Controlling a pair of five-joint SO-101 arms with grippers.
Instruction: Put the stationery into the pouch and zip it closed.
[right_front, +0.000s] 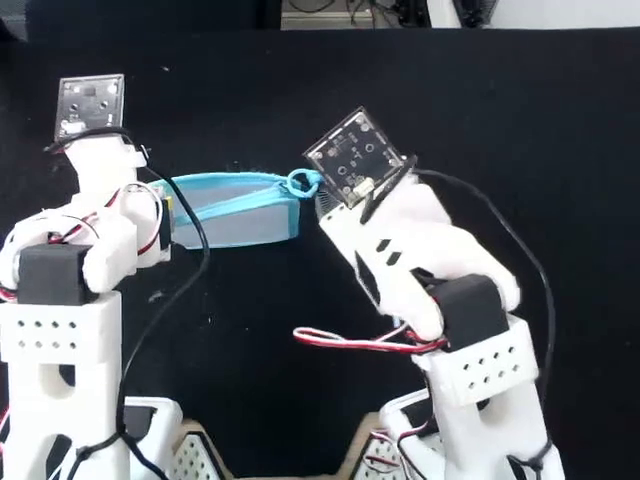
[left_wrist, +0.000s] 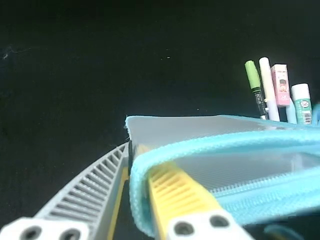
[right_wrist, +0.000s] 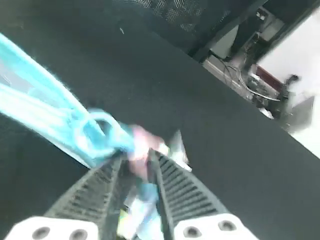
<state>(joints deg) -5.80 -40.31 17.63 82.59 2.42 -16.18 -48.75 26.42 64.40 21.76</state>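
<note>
The left gripper (left_wrist: 134, 152) clamps the pouch (right_front: 235, 210) at its 9 o'clock end. The right gripper (right_wrist: 136, 156), narrow, pinches the stationery (left_wrist: 274, 90) jutting from the 3 o'clock mouth. Pushed crooked, I reckon it snags on the zip ring (right_wrist: 100, 131).

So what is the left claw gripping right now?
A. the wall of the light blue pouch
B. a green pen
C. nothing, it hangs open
A: the left claw has one finger inside the pouch and one outside, pinching its wall.
</note>
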